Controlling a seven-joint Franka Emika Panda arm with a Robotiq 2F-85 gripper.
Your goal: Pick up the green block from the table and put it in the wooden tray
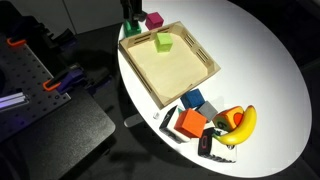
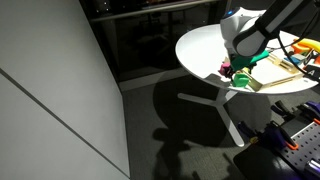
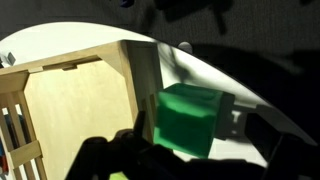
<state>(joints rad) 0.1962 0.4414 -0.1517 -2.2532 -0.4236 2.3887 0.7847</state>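
Round white surface point(image 1: 260, 50), arm reaching in over one edge; pincer point(image 2: 237, 72) open above the green block point(image 3: 190, 118), dark fingers spread to either side of the cube in the wrist view; block upright, top face lit, sides in shadow; block is just outside the wooden tray point(image 1: 170, 70), beside the tray's raised rim at the corner nearest the arm's edge of the surface; the block rests on the surface; in an exterior view the green shows directly under the pincer point(image 2: 243, 80), close to the rim of the surface; the same block is also visible from the higher exterior camera. Tray lies flat, tan floor mostly bare; one lime block point(image 1: 163, 41) inside it, toward the corner nearest the pincer. Magenta cube point(image 1: 154, 20) on the surface just outside that tray corner, near the pincer, apart from it. At the opposite edge of the surface, beyond the tray's far corner, a tight cluster: blue block point(image 1: 194, 99), orange block point(image 1: 190, 123), banana point(image 1: 243, 122), other small items too crowded to make out.
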